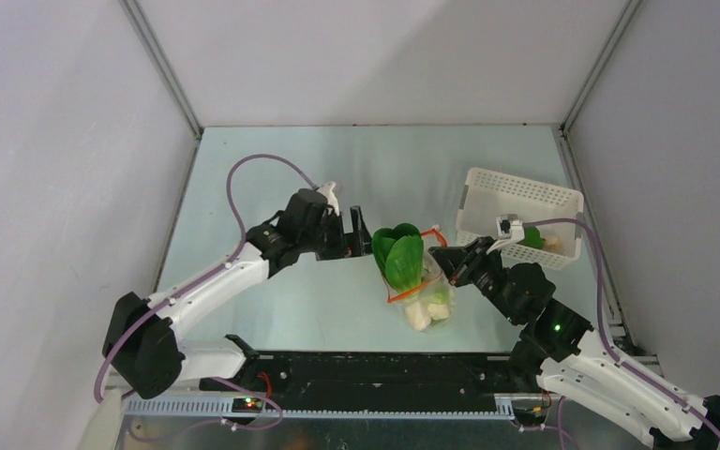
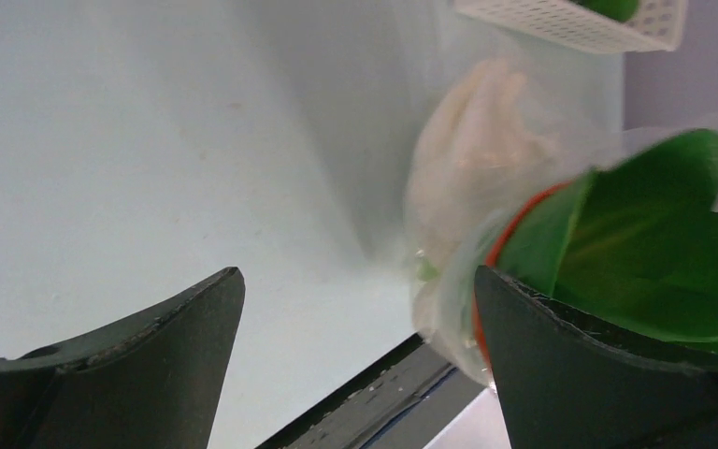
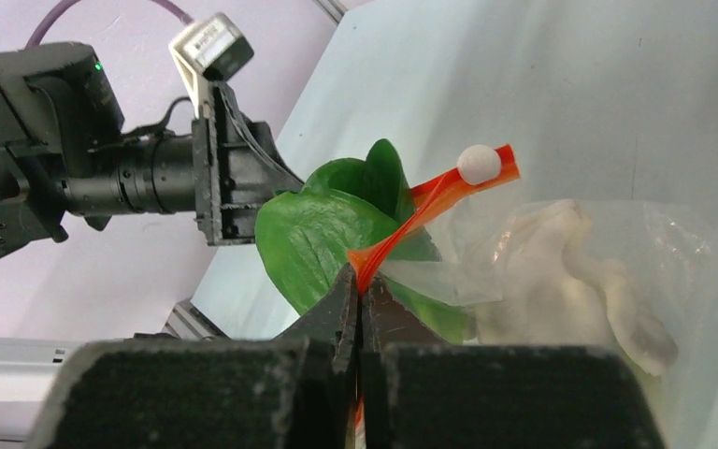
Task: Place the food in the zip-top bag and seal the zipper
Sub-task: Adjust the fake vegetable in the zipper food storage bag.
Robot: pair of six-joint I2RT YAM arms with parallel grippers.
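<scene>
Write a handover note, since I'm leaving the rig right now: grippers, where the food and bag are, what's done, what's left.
left gripper: open, empty, beside the bag mouth.
right gripper: shut on the zipper.
zip-top bag: mid-table, unsealed.
Done: cream pieces are inside.
green leafy piece sticks out of the mouth.
basket holds at least one green piece.
Left: push the leaf in, bag the rest, seal.

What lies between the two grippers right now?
The zip-top bag, green leafy food poking from its mouth, lies between left gripper and right gripper; the top view shows it.
</scene>
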